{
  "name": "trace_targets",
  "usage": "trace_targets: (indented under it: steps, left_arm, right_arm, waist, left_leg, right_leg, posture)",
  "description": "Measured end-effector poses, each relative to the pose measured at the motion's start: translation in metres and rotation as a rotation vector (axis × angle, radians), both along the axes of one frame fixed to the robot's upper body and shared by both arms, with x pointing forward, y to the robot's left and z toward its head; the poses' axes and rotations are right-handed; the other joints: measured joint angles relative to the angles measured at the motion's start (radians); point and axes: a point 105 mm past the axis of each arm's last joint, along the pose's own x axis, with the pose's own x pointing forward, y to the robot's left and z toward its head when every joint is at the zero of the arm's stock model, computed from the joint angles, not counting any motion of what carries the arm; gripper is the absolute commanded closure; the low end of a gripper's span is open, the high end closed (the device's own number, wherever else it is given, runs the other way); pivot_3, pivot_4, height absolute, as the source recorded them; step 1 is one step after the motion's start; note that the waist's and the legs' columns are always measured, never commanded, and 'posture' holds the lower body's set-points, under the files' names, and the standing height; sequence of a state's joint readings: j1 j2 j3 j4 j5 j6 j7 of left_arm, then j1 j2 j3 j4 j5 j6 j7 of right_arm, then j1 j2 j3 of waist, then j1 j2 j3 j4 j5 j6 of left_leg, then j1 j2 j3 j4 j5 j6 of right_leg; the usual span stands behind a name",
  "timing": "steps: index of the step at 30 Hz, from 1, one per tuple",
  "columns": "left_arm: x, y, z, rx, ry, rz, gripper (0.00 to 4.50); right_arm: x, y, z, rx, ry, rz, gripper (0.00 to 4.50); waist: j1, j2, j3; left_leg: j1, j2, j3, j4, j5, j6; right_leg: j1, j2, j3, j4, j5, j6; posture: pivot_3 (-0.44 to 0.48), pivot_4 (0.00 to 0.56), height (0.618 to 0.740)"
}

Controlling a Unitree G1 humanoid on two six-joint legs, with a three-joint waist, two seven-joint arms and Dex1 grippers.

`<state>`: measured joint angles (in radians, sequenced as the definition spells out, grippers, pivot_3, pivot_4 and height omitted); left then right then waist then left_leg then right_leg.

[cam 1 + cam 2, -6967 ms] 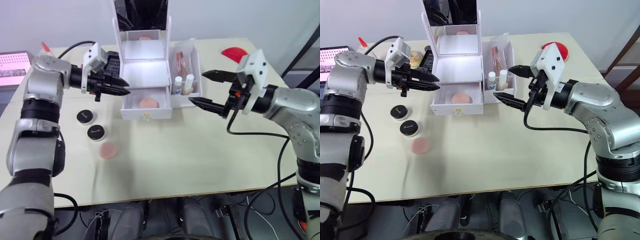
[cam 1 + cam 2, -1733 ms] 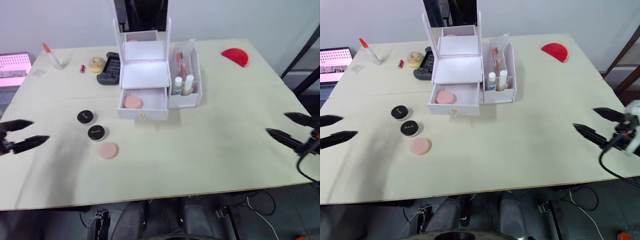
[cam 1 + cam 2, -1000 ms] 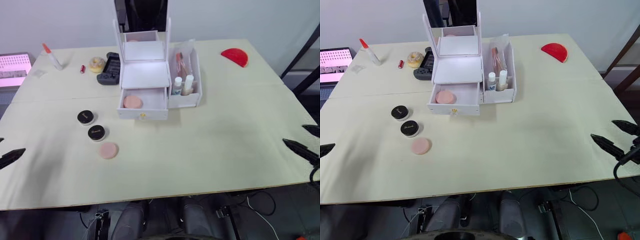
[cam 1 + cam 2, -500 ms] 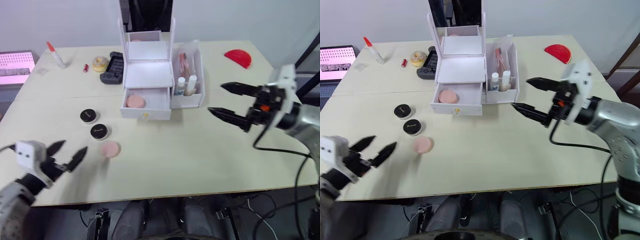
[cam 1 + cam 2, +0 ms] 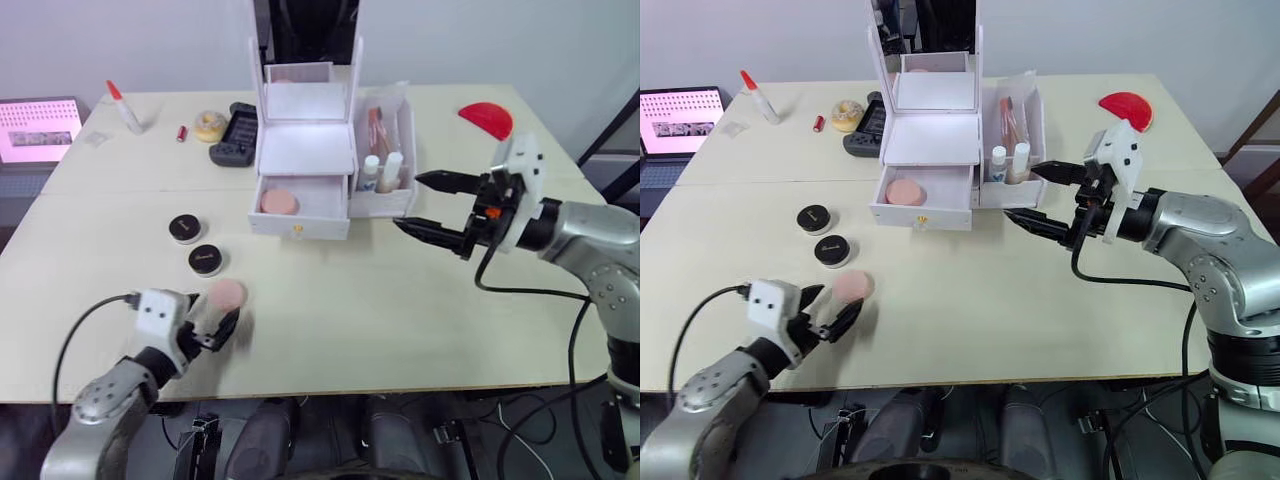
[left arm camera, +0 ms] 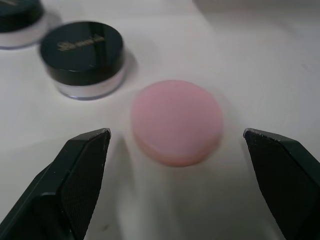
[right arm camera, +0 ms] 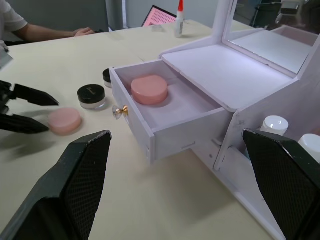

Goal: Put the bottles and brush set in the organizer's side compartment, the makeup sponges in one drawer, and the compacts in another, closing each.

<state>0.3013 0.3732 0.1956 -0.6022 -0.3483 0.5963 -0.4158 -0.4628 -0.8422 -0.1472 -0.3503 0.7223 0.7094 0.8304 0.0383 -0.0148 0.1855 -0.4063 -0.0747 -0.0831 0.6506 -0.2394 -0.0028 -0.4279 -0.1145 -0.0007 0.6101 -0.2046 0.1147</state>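
Left gripper [image 6: 175, 145] jaws wide, straddling pink makeup sponge [image 6: 177, 121], flat on bench [image 5: 400, 300] at lower left. Right gripper [image 5: 432, 205] jaws wide, empty, beside organizer [image 5: 305, 150], drawer open.

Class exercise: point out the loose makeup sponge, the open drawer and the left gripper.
Loose makeup sponge [image 6: 177, 122], left wrist view, top face.
Open drawer [image 7: 150, 132], right wrist view, front panel.
Left gripper [image 5: 830, 312], right eye view, between fingertips.

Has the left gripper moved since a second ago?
Yes. The left gripper has come in from the table's left edge and now sits open right by the loose pink sponge.
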Motion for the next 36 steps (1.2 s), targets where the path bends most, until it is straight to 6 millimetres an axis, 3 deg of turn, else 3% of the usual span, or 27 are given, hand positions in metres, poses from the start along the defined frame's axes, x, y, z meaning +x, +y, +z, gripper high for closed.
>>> trace_targets:
  steps: [12,21,25,34,36]
  left_arm:
    - [0.016,-0.006,-0.007,0.015,0.01,-0.014,0.02]
    - [0.023,-0.008,-0.006,-0.017,-0.001,-0.007,0.02]
    - [0.023,-0.005,-0.008,-0.02,0.002,0.007,1.82]
    - [0.012,-0.002,-0.004,-0.035,0.007,-0.021,1.82]
    - [0.009,-0.001,0.01,-0.029,-0.023,-0.074,1.82]
  right_arm:
    - [-0.012,0.018,0.013,-0.013,-0.01,0.135,0.0]
    - [-0.011,0.024,0.021,-0.019,-0.018,0.218,0.0]
    - [-0.012,0.025,0.02,-0.02,-0.014,0.23,0.0]
    - [-0.013,0.025,0.021,-0.018,-0.02,0.249,0.0]
    - [-0.012,0.024,0.02,-0.019,-0.018,0.247,0.0]
  waist:
    - [0.001,0.001,0.0]
    - [0.002,0.001,-0.001]
    - [0.001,0.001,-0.001]
    - [-0.002,0.001,0.0]
    - [-0.001,0.0,0.0]
  left_leg:
    - [0.0,0.0,0.0,0.0,0.0,0.0]
    - [0.0,0.0,0.0,0.0,0.0,0.0]
    - [0.0,0.0,0.0,0.0,0.0,0.0]
    - [0.0,0.0,0.0,-0.001,0.0,0.0]
    - [-0.001,0.001,-0.001,-0.001,0.0,0.0]
  right_leg:
    - [0.0,0.0,0.0,0.0,0.0,0.0]
    - [0.0,0.0,0.0,0.0,0.0,0.0]
    - [0.0,0.0,0.0,0.0,0.0,0.0]
    - [-0.001,0.0,0.0,-0.001,0.0,0.0]
    - [-0.001,0.0,-0.001,0.0,0.0,0.0]
  posture:
    - [0.0,0.15,0.738]
    - [0.0,0.15,0.738]
    - [0.0,0.15,0.738]
    - [0.0,0.15,0.738]
    - [0.0,0.15,0.738]
